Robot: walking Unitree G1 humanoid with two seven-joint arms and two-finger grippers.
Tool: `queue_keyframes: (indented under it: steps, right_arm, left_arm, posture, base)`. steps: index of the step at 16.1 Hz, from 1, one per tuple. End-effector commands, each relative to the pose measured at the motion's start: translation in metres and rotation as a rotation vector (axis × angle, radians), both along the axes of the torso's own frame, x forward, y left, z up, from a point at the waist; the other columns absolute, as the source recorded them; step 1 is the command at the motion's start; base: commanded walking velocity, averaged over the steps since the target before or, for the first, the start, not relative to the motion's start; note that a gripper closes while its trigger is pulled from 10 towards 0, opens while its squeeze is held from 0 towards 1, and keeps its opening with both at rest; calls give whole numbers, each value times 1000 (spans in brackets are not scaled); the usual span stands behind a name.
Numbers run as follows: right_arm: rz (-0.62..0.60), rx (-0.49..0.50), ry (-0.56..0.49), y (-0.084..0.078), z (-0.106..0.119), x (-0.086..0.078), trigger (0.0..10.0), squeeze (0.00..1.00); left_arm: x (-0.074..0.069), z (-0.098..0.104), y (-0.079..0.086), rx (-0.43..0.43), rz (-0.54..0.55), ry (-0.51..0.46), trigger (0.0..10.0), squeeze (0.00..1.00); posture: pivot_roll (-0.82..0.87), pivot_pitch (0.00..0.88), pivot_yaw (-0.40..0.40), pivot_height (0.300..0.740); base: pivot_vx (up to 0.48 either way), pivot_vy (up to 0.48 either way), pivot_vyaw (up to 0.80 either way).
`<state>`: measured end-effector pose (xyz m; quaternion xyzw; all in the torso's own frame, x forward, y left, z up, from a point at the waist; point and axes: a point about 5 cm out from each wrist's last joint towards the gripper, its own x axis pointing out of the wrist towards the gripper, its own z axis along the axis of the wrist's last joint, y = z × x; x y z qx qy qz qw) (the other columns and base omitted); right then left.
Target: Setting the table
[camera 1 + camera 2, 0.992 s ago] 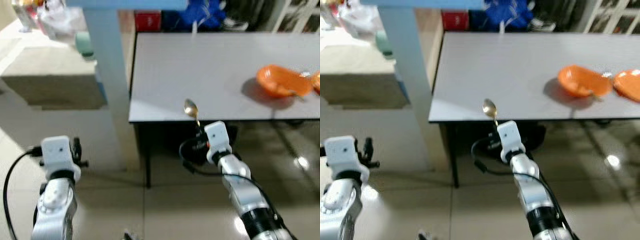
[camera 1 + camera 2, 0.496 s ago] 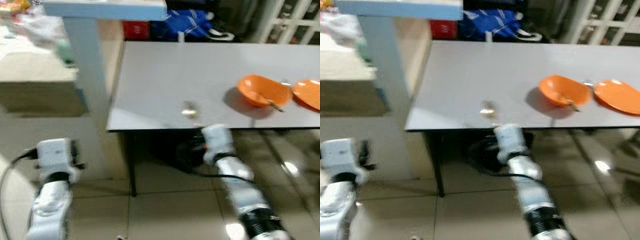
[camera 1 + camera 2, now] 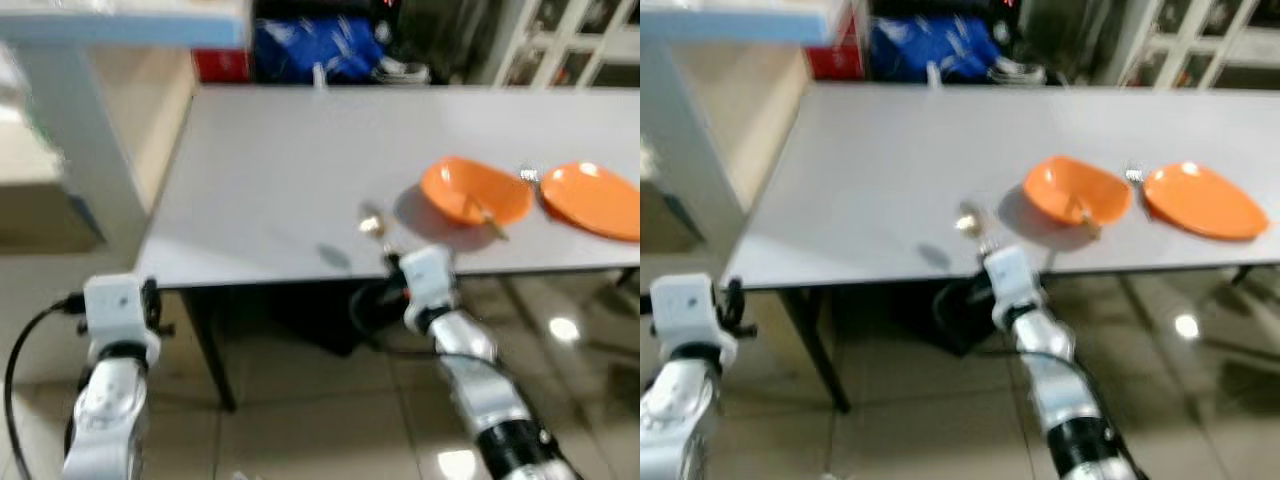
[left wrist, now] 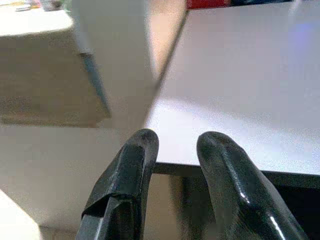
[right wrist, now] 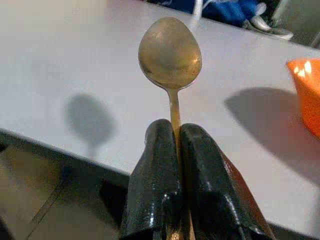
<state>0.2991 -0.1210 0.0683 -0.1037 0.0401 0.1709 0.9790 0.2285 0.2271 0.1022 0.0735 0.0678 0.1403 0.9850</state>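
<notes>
My right gripper (image 5: 175, 134) is shut on the handle of a golden spoon (image 5: 170, 52), bowl end up. In the left eye view the spoon (image 3: 372, 224) stands over the front edge of the grey table (image 3: 270, 170), just left of an orange bowl (image 3: 474, 190) that has a utensil handle leaning in it. Beyond the bowl to the right lies an orange plate (image 3: 592, 198). My left gripper (image 4: 177, 142) is open and holds nothing. It is off the table's left front corner, about level with the table top.
A pale blue post (image 3: 70, 140) stands left of the table. A blue bag (image 3: 315, 45) and a red box (image 3: 220, 65) sit behind the far edge. White lattice (image 3: 560, 40) is at the back right. Glossy tiled floor (image 3: 300, 420) runs under and before the table.
The camera has swung right, so the table, bowl and plate sit further left in view. The spoon stays in my right gripper, now closer to the orange bowl.
</notes>
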Motion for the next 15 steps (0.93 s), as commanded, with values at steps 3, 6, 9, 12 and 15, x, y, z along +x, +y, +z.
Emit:
queue_keyframes:
  steps: [3, 6, 9, 12, 15]
  right_arm:
    - [-37, -27, -6, -17, 0, 1, 10000, 0]
    - [2, -32, -41, -12, 4, -1, 10000, 0]
    - [112, 9, -200, 6, 33, -4, 10000, 0]
    - [143, 67, -314, 17, 67, 5, 10000, 0]
    - [-11, 107, -385, -10, 94, 27, 10000, 0]
  left_arm:
    - [1, 4, -7, -34, -9, -44, 10000, 0]
    - [0, 7, -3, -32, 28, -64, 10000, 0]
    - [-1, 4, -3, -31, 31, -60, 10000, 0]
    - [0, 3, -5, -19, 20, -54, 10000, 0]
    - [1, 3, -6, -10, 2, -53, 10000, 0]
  posture:
    - [-24, 37, 1, 740]
    - [-22, 39, 0, 740]
    - [-26, 37, 1, 740]
    - [-29, 35, 3, 740]
    - [-30, 35, 8, 740]
  base:
    - [0, -469, 0]
    - [0, -160, 0]
    - [0, 0, 0]
    - [0, 0, 0]
    - [0, 0, 0]
